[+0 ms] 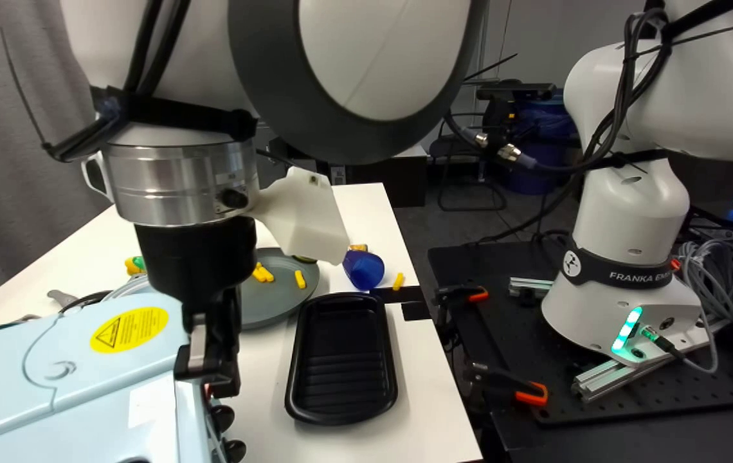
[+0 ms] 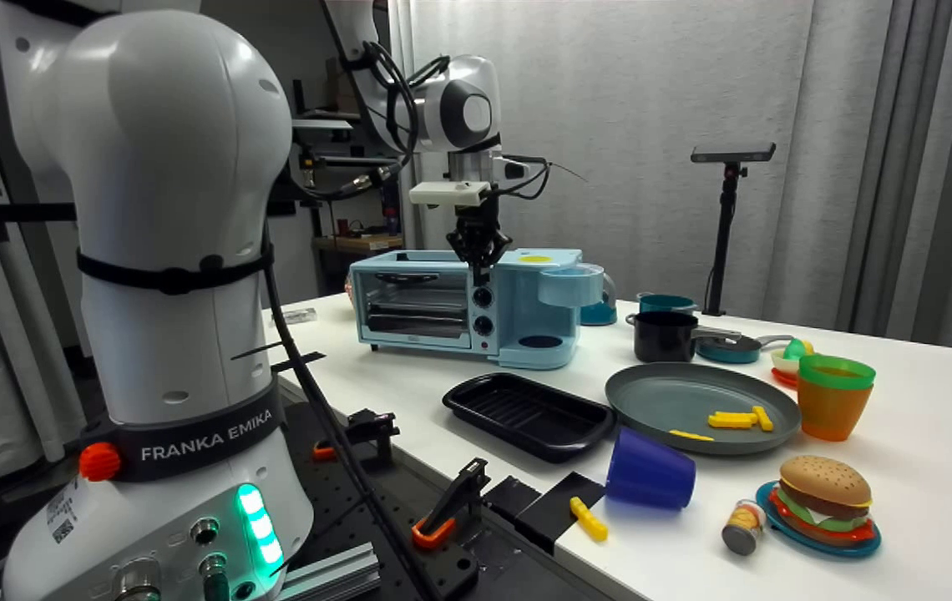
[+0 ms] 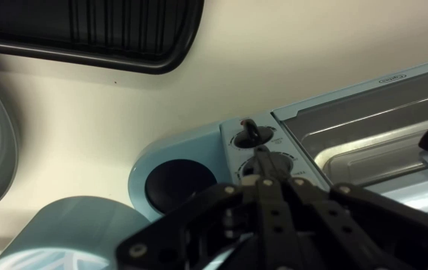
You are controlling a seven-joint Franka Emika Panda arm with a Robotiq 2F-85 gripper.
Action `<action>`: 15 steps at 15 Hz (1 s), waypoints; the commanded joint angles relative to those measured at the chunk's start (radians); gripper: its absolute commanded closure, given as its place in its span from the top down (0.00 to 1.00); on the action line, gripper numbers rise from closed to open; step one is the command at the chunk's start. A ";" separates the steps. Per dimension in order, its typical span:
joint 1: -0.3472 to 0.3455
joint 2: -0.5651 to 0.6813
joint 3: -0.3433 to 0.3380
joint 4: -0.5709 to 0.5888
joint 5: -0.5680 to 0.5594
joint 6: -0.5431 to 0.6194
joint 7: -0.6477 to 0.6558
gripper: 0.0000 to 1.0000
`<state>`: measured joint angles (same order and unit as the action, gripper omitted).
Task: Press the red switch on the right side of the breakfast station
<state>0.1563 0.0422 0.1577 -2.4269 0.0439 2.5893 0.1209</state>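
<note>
Claw (image 2: 480, 275), fingers pressed together, hung by the upper knob (image 2: 483, 299) of the breakfast station (image 2: 518, 305); below the claw, past the lower knob (image 2: 483, 325), lay a red dot (image 2: 484, 345).

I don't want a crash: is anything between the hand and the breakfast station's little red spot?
Yes: the upper knob, just below the hand, then the lower knob, just above the red spot. I can't tell if that's the switch.

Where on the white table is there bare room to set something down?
In an exterior view, the white table is bare between the breakfast station and black tray, and right of the orange cup and toy burger. It is crowded around the grey plate: tray, blue cup, black pot and orange cup sit close.
</note>
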 commanded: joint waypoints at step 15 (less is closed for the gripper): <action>-0.002 -0.014 -0.034 -0.008 -0.282 0.162 0.172 0.00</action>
<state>0.1563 0.0424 0.1427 -2.4361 -0.1368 2.6773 0.2164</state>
